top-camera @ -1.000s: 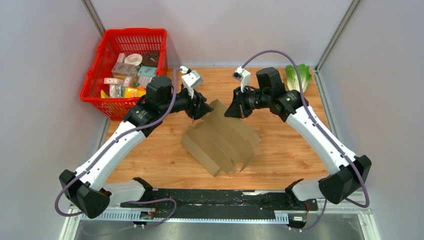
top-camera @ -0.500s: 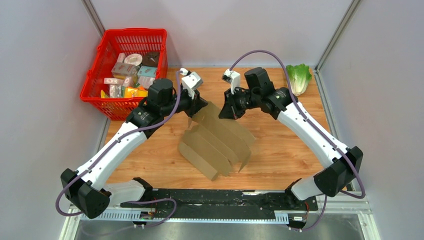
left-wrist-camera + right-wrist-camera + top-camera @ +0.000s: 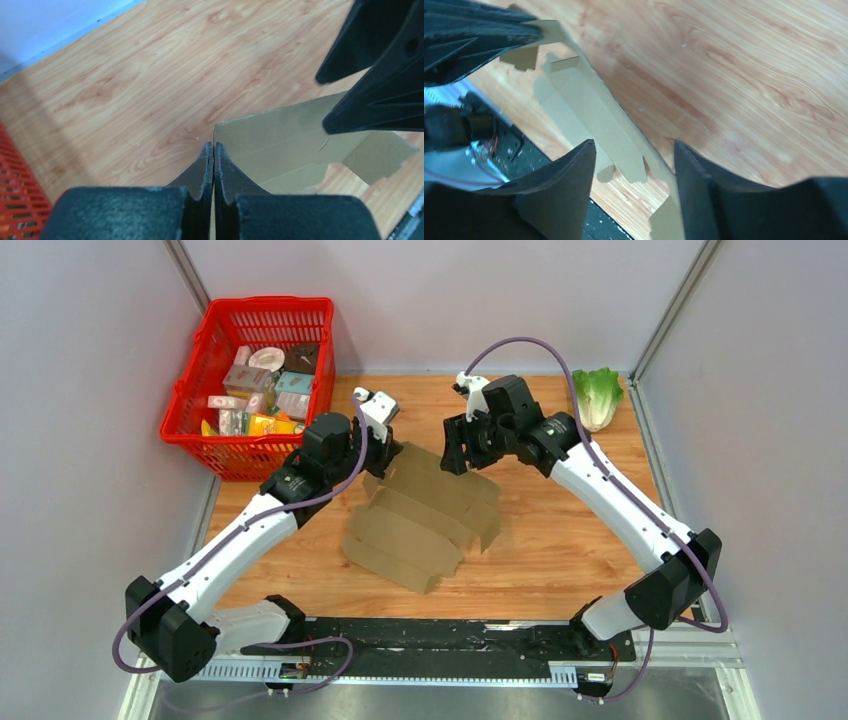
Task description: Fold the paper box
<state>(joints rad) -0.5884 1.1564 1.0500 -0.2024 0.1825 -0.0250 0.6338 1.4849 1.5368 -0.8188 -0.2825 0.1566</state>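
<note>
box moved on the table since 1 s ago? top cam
Yes. The box has slid left in the top view, toward the basket side and away from the lettuce.

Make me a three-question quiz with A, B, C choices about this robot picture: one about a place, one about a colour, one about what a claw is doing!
1. Where is the red basket? A. by the far left corner of the table B. by the far right corner C. between the arm bases
2. What colour is the paper box? A. white B. brown C. blue
3. How is the right gripper? A. shut tight B. out of sight C. open
Answers: 1 A, the top view shows it far left. 2 B, it is plain brown cardboard. 3 C, its jaws stand apart in its wrist view.
</note>
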